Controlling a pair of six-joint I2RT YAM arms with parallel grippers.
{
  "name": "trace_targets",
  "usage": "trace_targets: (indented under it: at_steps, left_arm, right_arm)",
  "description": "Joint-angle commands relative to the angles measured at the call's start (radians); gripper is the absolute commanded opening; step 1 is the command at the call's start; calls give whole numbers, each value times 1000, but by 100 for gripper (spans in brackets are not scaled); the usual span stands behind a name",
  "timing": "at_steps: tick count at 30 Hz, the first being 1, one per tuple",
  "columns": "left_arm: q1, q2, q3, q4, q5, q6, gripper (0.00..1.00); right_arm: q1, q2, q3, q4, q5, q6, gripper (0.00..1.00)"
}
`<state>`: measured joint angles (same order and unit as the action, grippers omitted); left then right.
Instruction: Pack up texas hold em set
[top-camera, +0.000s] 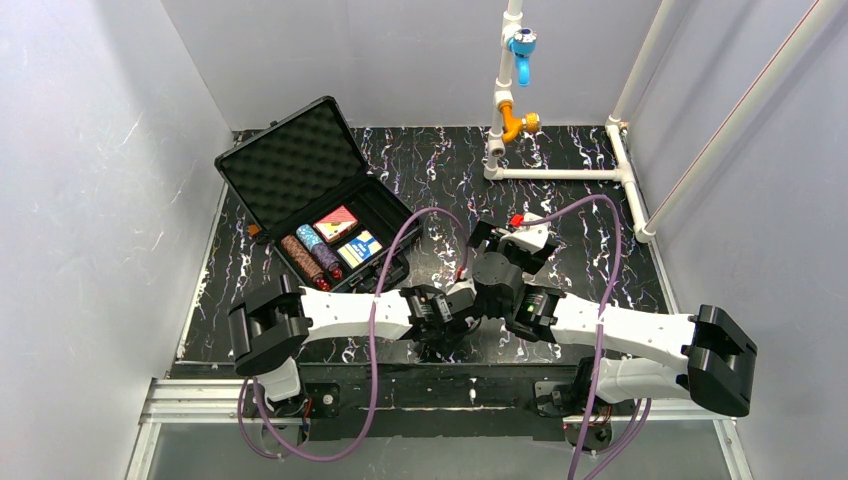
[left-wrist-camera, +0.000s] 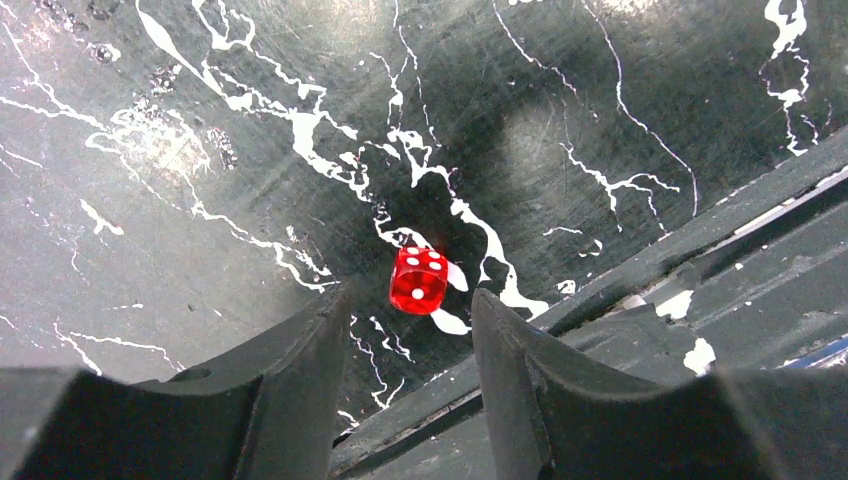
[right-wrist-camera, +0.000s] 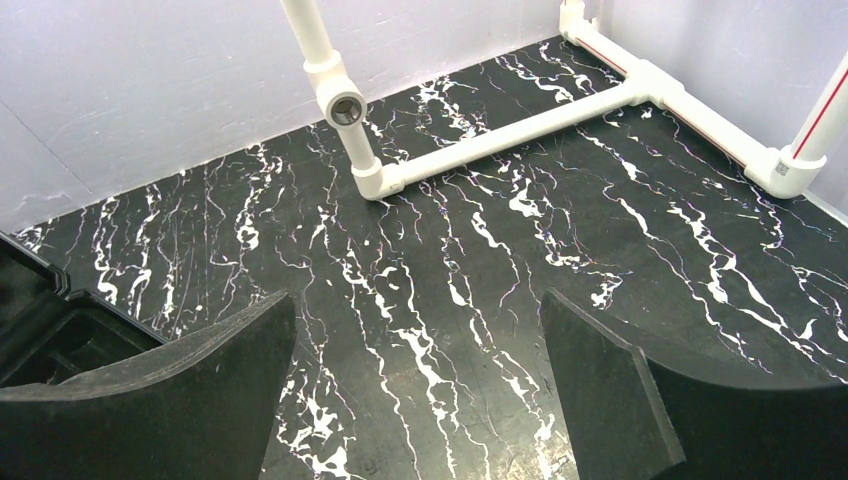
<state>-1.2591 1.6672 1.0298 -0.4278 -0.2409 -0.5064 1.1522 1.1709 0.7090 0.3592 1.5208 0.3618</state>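
Your left claw (left-wrist-camera: 410, 300) is nearest: two black wedge-shaped fingers (left-wrist-camera: 290, 380), partly apart and clamped on nothing. Just beyond the tips, in line with the gap, a die (left-wrist-camera: 418, 280) lies on the table (left-wrist-camera: 150, 250). It is a small cube of clear red plastic with white pips, and table shows on both sides of it, so neither finger touches it. It sits close to the table's near edge, about midway along. The tabletop is scuffed black with white marble veins.

Toward the far left corner the case (top-camera: 385, 212) stands open, a black hard-shell rectangle. Its lid (top-camera: 290, 160), lined with egg-crate foam, is tipped back. Inside you can see a brown chip stack (top-camera: 300, 260), a blue stack (top-camera: 308, 237) and a purple stack (top-camera: 325, 258) lying on their sides. Right of them are a red card box (top-camera: 336, 222) and a blue card box (top-camera: 360, 247).

Your right claw (right-wrist-camera: 415, 300) is spread wide and empty above bare table.

At the far right corner a white pipe frame (right-wrist-camera: 480, 140) lies along the table, and its upright carries a blue fitting (top-camera: 520, 45) and an orange fitting (top-camera: 518, 125).
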Motion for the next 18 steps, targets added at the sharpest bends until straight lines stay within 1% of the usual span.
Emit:
trace_targets:
  at_steps: [1, 8, 14, 16, 17, 18]
  left_arm:
    - [-3, 25, 38, 3, 8, 29, 45]
    - [-3, 46, 34, 2, 9, 34, 40]
    - [-3, 46, 36, 1, 6, 34, 32]
    - [-3, 48, 42, -4, 6, 37, 23]
    - [-3, 50, 42, -5, 5, 37, 16]
    - [-3, 50, 42, -6, 3, 33, 2]
  right_arm:
    - [3, -14, 35, 21, 267, 29, 100]
    - [3, -14, 35, 17, 252, 34, 100]
    - [3, -14, 33, 14, 233, 37, 100]
    - [3, -17, 34, 12, 228, 36, 100]
    - [3, -17, 33, 12, 224, 37, 100]
    - [4, -16, 33, 11, 223, 38, 100]
